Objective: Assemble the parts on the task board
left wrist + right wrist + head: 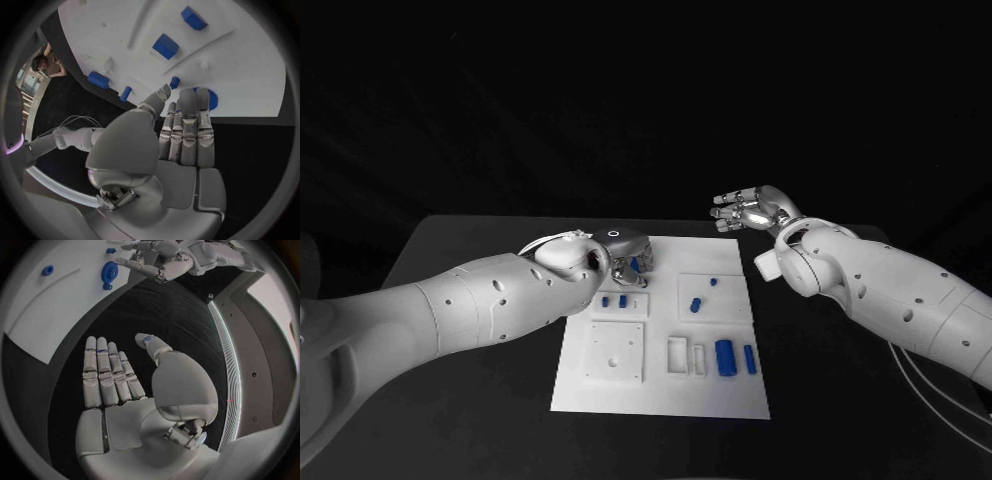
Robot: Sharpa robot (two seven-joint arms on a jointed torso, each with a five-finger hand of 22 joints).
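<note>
task board [625,385] lies flat in the middle of the black table [459,250], a white plate with shallow trays and cut-out slots, and most of the job looks undone. loose blue parts sit on it: a large blue block [726,357] and a slimmer blue bar [750,359] lie side by side in the near right corner, just beside empty white slots [678,355]; two small blue pieces [615,300] lie in the middle tray, and two more small pegs [704,291] rest on the raised plate to the right.

left hand [626,252] hovers over the far left corner of the board. in the left wrist view its fingers [187,132] are straight and close together, the thumb out to the side, above a round blue disc [211,99]; i cannot tell whether they touch it, and nothing seems held.

right hand [753,209] is well apart from the board, off its far right corner, fingers [106,372] flat and near one another, palm bare.

judging by this, assembly is at an early stage, with nearly every piece yet to seat.
</note>
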